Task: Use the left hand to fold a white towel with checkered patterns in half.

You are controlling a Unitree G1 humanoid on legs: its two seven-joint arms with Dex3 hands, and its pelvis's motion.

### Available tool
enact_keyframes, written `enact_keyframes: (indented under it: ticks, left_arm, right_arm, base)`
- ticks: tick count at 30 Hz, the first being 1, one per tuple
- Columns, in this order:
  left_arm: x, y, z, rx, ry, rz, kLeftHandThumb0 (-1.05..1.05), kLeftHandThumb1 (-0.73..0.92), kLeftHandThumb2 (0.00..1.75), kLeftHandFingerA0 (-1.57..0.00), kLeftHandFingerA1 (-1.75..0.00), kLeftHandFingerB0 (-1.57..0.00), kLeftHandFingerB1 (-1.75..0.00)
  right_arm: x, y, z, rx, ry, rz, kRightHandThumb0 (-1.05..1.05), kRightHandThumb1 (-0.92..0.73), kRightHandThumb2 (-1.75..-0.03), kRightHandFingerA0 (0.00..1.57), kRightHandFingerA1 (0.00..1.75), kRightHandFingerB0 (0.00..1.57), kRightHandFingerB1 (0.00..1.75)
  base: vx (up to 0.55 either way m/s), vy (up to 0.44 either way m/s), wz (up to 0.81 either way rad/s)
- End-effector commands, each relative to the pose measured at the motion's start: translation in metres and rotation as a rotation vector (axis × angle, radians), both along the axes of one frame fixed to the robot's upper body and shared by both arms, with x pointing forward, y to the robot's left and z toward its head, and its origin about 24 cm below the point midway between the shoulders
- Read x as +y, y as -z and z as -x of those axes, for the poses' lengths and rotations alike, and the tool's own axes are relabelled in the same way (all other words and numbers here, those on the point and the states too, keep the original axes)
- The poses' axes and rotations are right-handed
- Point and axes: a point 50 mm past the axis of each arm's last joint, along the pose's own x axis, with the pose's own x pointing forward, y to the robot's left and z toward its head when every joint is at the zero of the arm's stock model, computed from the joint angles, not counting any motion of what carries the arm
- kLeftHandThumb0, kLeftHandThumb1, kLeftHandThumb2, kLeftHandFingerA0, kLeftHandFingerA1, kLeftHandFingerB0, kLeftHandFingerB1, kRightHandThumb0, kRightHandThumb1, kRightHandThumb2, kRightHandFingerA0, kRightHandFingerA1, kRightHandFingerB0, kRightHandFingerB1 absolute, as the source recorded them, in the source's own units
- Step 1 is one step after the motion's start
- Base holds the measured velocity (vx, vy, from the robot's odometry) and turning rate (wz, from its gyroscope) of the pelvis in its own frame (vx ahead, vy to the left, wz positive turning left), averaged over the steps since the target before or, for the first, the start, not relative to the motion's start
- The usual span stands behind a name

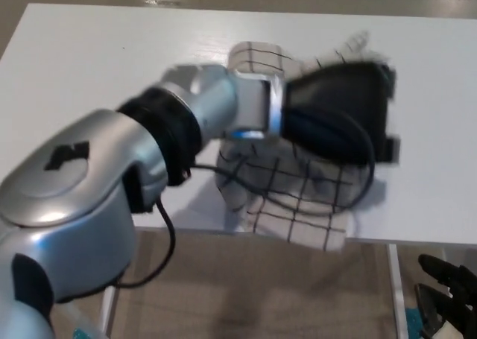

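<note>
White towel [298, 205] with black check lines sits at the near edge of the tabletop [89, 63], toward the right side, front corner slightly overhanging. Left hand [343, 119], black, reaches across from the picture's left and lies over the towel's far-right part, image blurred. Can't tell whether its fingers grip cloth or are open; towel bits show above and below the hand. Silver forearm and cable cover much of the towel. Right hand [447, 298] low at bottom right, below the tabletop, fingers apart, holding nothing.

Step, as judged: carrying the lifted half over to lay it on the other half, fold nearly closed. Next move likely calls for lowering the edge onto the right edge, lining up corners, letting go, then lifting the hand clear without dragging the top layer.
</note>
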Motion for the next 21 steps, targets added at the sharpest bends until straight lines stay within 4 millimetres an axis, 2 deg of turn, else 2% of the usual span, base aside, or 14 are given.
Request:
enact_keyframes:
  ticks: [1, 2, 3, 4, 5, 6, 7, 15, 21]
  left_arm:
    - [-0.006, 0.019, 0.013, 0.152, -0.047, -0.106, -0.57, 0.54, 0.57, -0.48, -0.63, -0.55, -0.38]
    - [-0.006, 0.018, 0.013, 0.161, -0.107, -0.133, -0.77, 0.58, 0.61, 0.00, -0.22, -0.17, -0.29]
    - [-0.006, 0.017, 0.012, 0.177, -0.172, -0.162, -0.77, 0.58, 0.61, 0.00, -0.22, -0.17, -0.29]
    - [-0.005, 0.016, 0.013, 0.197, -0.213, -0.173, -0.89, 0.54, 0.91, 0.00, 0.00, -0.07, -0.18]
    - [-0.005, 0.016, 0.013, 0.209, -0.235, -0.178, -0.89, 0.54, 0.91, 0.00, 0.00, -0.07, -0.18]
    - [-0.005, 0.013, 0.013, 0.234, -0.282, -0.187, -0.97, 0.57, 0.94, 0.00, 0.00, 0.00, -0.05]
    - [-0.005, 0.010, 0.012, 0.256, -0.323, -0.193, -0.92, 0.67, 0.61, 0.00, 0.00, 0.00, 0.00]
    - [-0.002, -0.029, 0.006, 0.450, -0.470, -0.104, -0.96, 0.67, 0.62, 0.00, 0.00, 0.00, 0.00]
    - [0.002, -0.040, 0.007, 0.547, -0.528, -0.089, -0.98, 0.70, 0.62, 0.00, 0.00, 0.00, 0.00]
  right_arm:
    - [-0.001, 0.001, -0.001, 0.012, 0.022, -0.036, -0.51, -0.67, -0.61, 0.63, 0.44, 0.71, 0.48]
    - [-0.001, 0.000, -0.002, 0.012, 0.022, -0.036, -0.51, -0.67, -0.60, 0.64, 0.47, 0.71, 0.49]
    - [-0.002, 0.000, -0.002, 0.011, 0.022, -0.035, -0.51, -0.67, -0.60, 0.64, 0.47, 0.71, 0.49]
    - [-0.002, 0.000, -0.003, 0.012, 0.021, -0.036, -0.51, -0.67, -0.60, 0.64, 0.47, 0.72, 0.50]
    - [-0.002, 0.000, -0.003, 0.012, 0.021, -0.037, -0.51, -0.67, -0.60, 0.64, 0.47, 0.72, 0.50]
    - [-0.002, 0.000, -0.004, 0.011, 0.021, -0.046, -0.50, -0.67, -0.60, 0.63, 0.47, 0.73, 0.51]
    - [-0.002, -0.001, -0.005, 0.009, 0.020, -0.053, -0.49, -0.66, -0.60, 0.63, 0.48, 0.73, 0.51]
    - [-0.004, -0.002, -0.007, 0.010, 0.019, -0.043, -0.49, -0.66, -0.60, 0.61, 0.42, 0.72, 0.49]
    - [-0.003, 0.001, -0.003, -0.001, 0.036, -0.080, -0.48, -0.63, -0.60, 0.64, 0.45, 0.74, 0.49]
  base:
    - [0.00, 0.000, 0.00]
    - [0.00, 0.000, 0.00]
    - [0.00, 0.000, 0.00]
    - [0.00, 0.000, 0.00]
    - [0.00, 0.000, 0.00]
    - [0.00, 0.000, 0.00]
    - [0.00, 0.000, 0.00]
    - [0.00, 0.000, 0.00]
    - [0.00, 0.000, 0.00]
